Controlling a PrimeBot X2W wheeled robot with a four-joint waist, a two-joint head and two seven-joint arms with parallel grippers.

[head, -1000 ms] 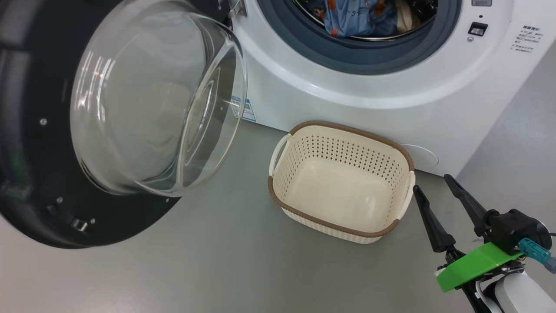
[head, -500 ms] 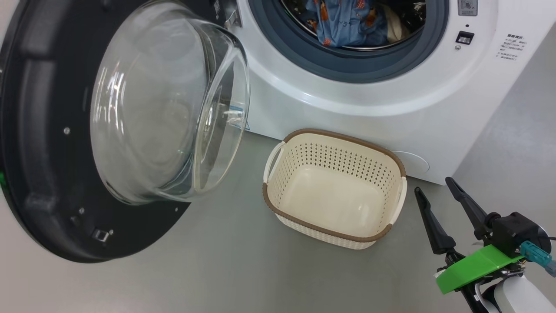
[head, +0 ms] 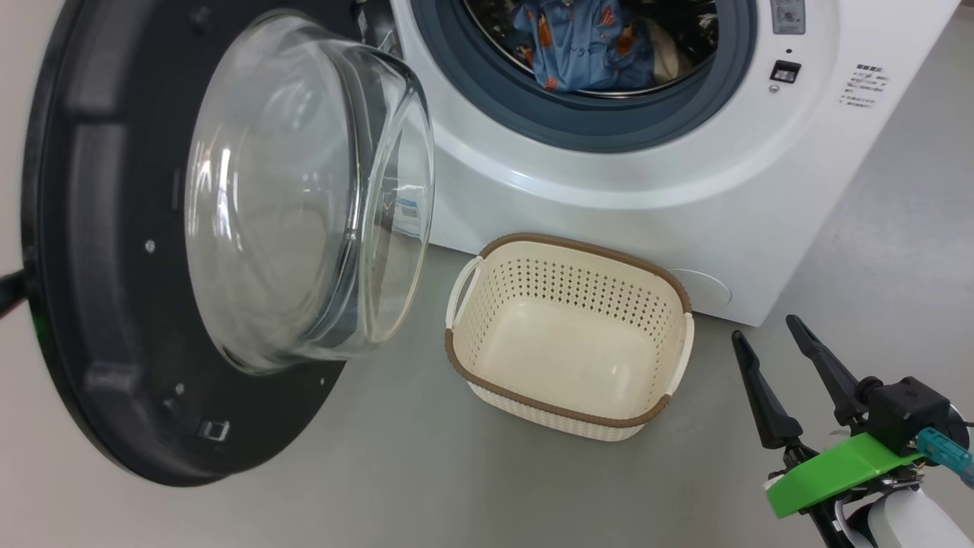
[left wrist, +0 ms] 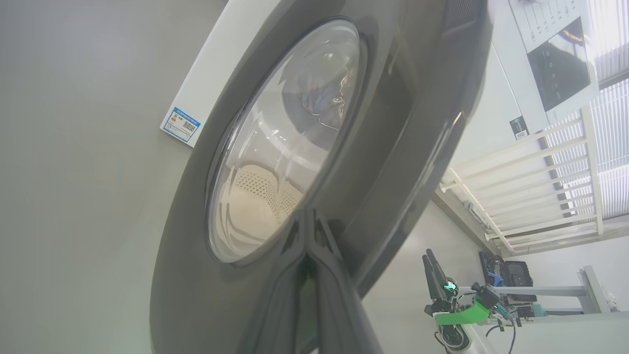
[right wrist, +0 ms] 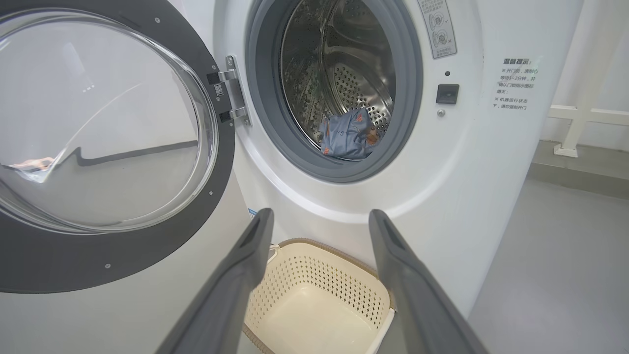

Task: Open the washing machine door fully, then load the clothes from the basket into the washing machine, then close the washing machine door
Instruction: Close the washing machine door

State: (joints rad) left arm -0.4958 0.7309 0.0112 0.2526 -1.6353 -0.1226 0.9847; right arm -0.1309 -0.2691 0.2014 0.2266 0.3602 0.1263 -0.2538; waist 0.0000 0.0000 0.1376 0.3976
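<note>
Now, with the clothes (head: 582,46) inside the washing machine (head: 609,190) and the basket (head: 571,281) empty on the floor, my left claw (left wrist: 307,232), fingers pressed together against the washing machine door (head: 99,304), should push steadily near the rim (right claw (head: 764,327) hangs wide apart, empty).

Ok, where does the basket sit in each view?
Head view: basket lower centre, on the floor before the washing machine.
Left wrist view: centre-left, seen through the glass of the washing machine door.
Right wrist view: bottom centre, between the fingers of the right gripper.
Shared landmark: that open door.
</note>
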